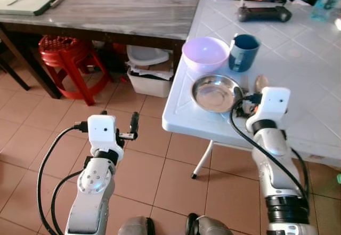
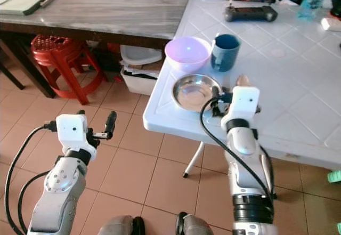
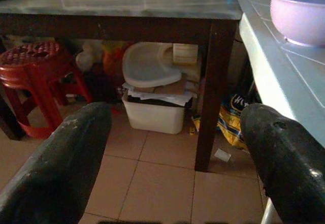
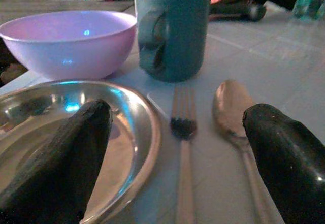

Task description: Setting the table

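I see the right gripper [image 4: 177, 153] at the white table's [image 1: 298, 59] near edge, centre right of the head view, jaws spread wide and empty, straddling a fork [image 4: 183, 132] and spoon [image 4: 231, 107]. The steel plate [image 1: 214, 92] lies just left of them, with the pink bowl [image 1: 205, 54] and teal mug [image 1: 243, 51] behind. My left gripper [image 3: 172, 158], lower left, hangs over floor tiles, wide open, holding nothing.

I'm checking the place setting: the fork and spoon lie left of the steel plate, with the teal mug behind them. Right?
Not quite. The fork and spoon lie to the right of the steel plate, as the right wrist view shows. The teal mug does stand behind them.
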Available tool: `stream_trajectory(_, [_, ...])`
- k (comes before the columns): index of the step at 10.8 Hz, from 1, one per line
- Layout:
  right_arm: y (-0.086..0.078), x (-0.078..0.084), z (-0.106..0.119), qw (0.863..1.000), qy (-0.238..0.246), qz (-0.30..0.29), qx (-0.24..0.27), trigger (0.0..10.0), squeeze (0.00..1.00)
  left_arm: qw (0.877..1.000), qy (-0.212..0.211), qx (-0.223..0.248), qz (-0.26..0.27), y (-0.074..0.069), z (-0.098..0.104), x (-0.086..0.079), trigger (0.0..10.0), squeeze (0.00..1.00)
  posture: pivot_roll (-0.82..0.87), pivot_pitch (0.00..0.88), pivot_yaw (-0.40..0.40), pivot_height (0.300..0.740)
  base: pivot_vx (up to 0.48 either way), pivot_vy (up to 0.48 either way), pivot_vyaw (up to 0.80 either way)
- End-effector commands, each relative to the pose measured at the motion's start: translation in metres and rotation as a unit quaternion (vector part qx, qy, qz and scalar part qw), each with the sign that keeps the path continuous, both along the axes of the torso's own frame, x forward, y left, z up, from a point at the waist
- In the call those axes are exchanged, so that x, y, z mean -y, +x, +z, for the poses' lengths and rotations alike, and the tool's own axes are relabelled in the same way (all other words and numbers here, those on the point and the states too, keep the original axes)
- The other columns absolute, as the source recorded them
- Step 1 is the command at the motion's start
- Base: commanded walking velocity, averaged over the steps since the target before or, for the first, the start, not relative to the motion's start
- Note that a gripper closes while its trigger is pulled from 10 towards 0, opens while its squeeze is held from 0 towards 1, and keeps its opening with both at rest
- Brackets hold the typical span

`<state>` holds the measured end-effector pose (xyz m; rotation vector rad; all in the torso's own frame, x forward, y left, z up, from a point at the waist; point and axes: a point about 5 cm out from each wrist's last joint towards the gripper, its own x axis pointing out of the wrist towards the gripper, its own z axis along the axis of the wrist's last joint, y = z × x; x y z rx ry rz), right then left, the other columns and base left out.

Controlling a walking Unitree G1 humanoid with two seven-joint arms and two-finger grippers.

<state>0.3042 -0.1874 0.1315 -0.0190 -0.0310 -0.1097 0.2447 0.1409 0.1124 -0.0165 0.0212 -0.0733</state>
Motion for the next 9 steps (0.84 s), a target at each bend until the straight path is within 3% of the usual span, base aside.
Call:
stream_trajectory(1, [0.0,0.002,-0.004,1.0,0.01,-0.004,-0.011,10.0,0.0,1.0,0.003,-0.004,-0.004,-0.001,0.0,0.0,10.0,0.0,0.03,0.13,0.059,0.74,0.0,0.0,0.0])
stream_trajectory(9, [0.0,-0.016,-0.008,0.997,0.048,0.042,-0.037,10.0,0.0,1.0,0.003,-0.006,-0.015,0.0,0.001,0.003,10.0,0.0,0.03,0.145,0.064,0.74,0.0,0.0,0.0])
